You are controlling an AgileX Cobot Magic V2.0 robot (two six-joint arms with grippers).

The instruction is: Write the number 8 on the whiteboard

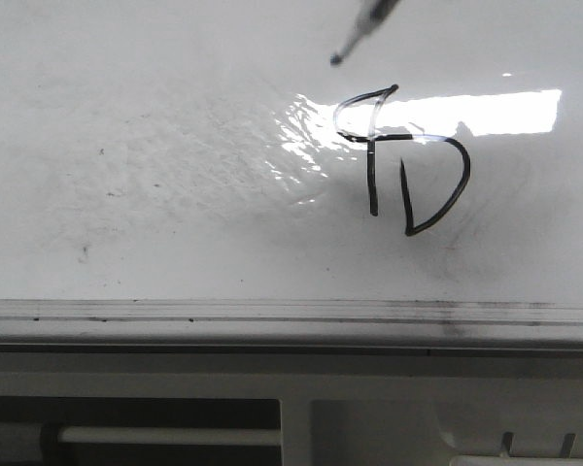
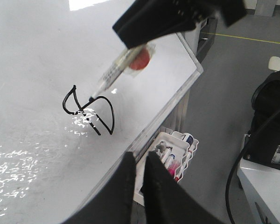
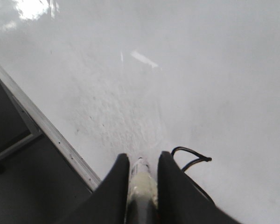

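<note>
The whiteboard (image 1: 175,194) fills the front view. On it, right of centre, is the number 8 (image 1: 371,180) in thin black strokes, like a 9 joined to a D. It also shows in the left wrist view (image 2: 113,115) and the right wrist view (image 3: 194,153). My right gripper (image 3: 141,161) is shut on a marker (image 3: 142,182). In the front view the marker (image 1: 364,24) has its tip just beyond the figure's top. I cannot tell if the tip touches the board. My left gripper (image 2: 139,158) is shut and empty, over the board's near edge.
A grey metal edge strip (image 1: 272,316) runs along the board's front. A white tray (image 2: 177,149) with several markers hangs below that edge. A bright glare patch (image 1: 505,112) lies by the figure. Black equipment (image 2: 270,121) stands off to the side on the floor.
</note>
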